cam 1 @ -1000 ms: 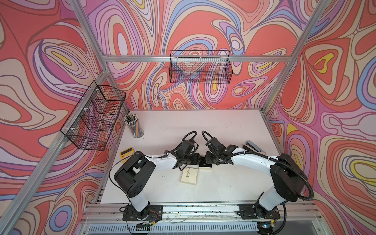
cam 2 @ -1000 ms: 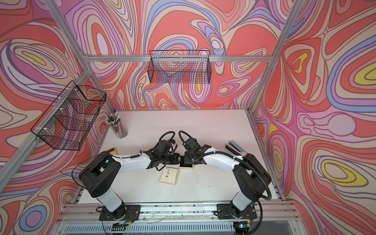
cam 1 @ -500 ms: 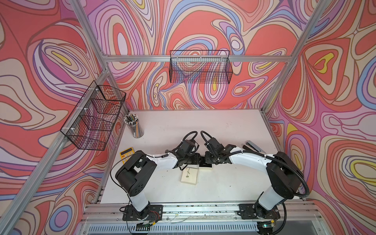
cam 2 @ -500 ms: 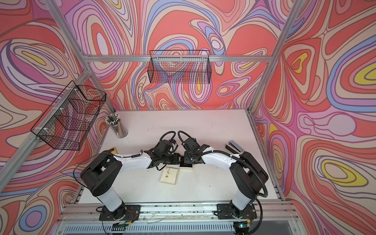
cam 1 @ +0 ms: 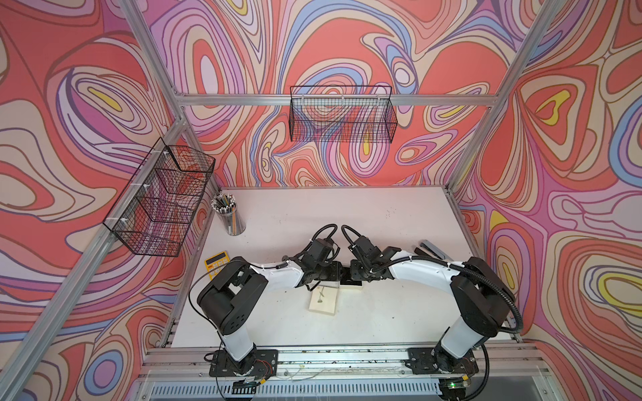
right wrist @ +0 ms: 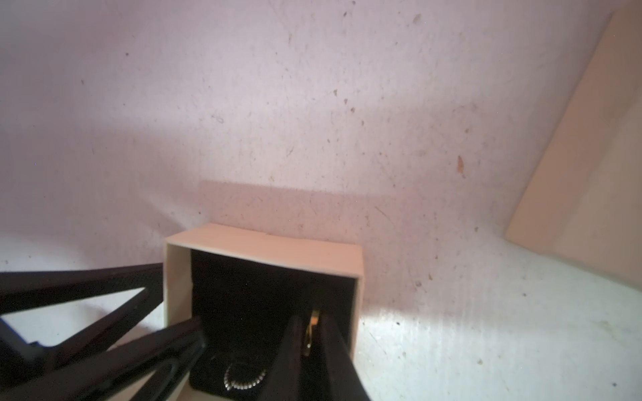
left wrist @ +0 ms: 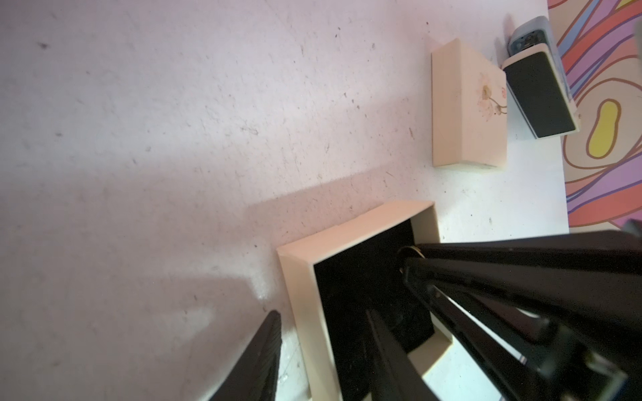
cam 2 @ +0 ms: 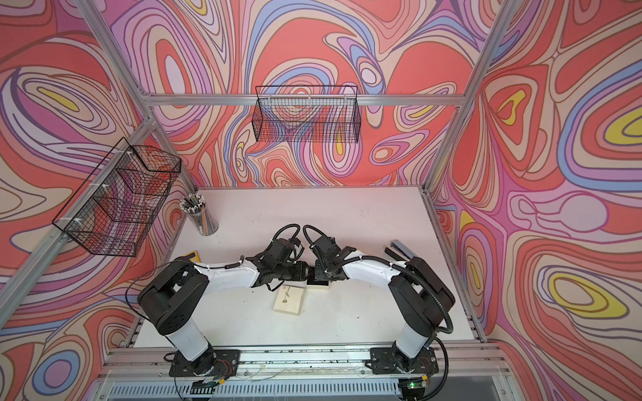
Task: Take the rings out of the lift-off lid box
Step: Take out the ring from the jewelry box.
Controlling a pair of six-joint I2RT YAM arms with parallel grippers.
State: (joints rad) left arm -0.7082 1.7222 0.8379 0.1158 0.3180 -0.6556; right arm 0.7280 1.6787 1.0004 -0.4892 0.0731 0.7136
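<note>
The lift-off lid box is a small open cream box with a black insert, on the table between my two arms. My left gripper straddles one wall of it, one finger outside and one inside, part open around that wall. My right gripper reaches into the box and is shut on a thin ring standing on edge between its fingers. This ring also shows as a ring edge in the left wrist view. A second, beaded silvery ring lies on the insert. The flower-printed lid lies just in front of the box.
A pen cup and a yellow calculator stand at the table's left side. A stapler lies at the right. Wire baskets hang on the back wall and the left wall.
My right arm has shifted slightly over the box and its jaws have drawn together on the ring. The left arm and the box have stayed put.
</note>
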